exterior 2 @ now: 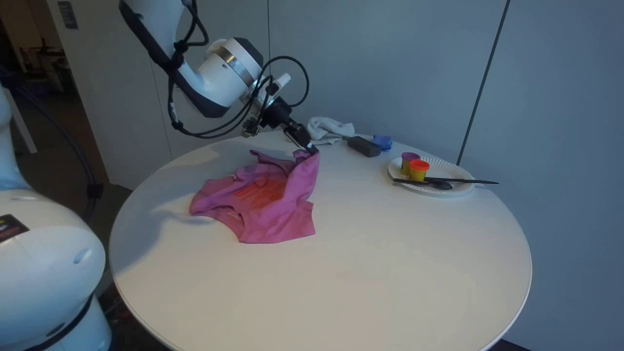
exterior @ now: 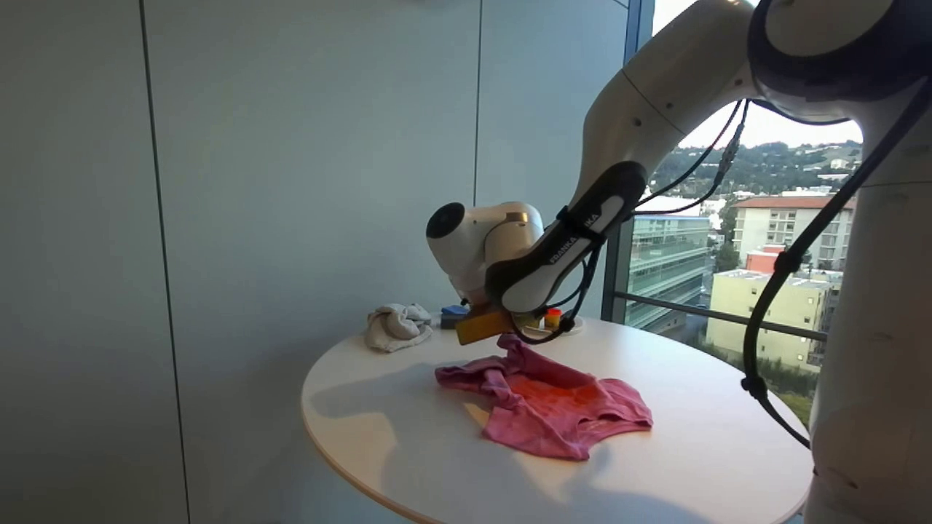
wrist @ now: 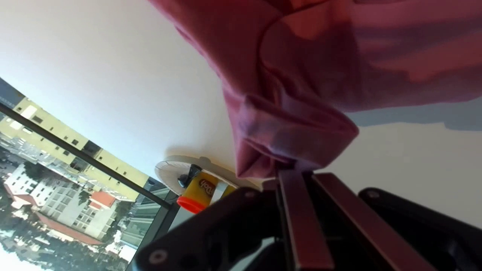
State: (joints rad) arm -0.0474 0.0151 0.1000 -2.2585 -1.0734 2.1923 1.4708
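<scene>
The crumpled pink cloth garment spreads below the hand on the round white table, one corner raised to it. Well apart, off to the hand's side, a ridged white paper plate bears a yellow tub with an orange lid, a purple-lidded tub and black cutlery. The hand's jaws are together, clamped on that corner.

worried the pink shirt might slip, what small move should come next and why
I'd probably raise the pincer slightly: it is shut on a bunched edge of the pink shirt, while most of the shirt lies creased on the table, so a gentle lift should test the hold before any sideways pull.
</scene>
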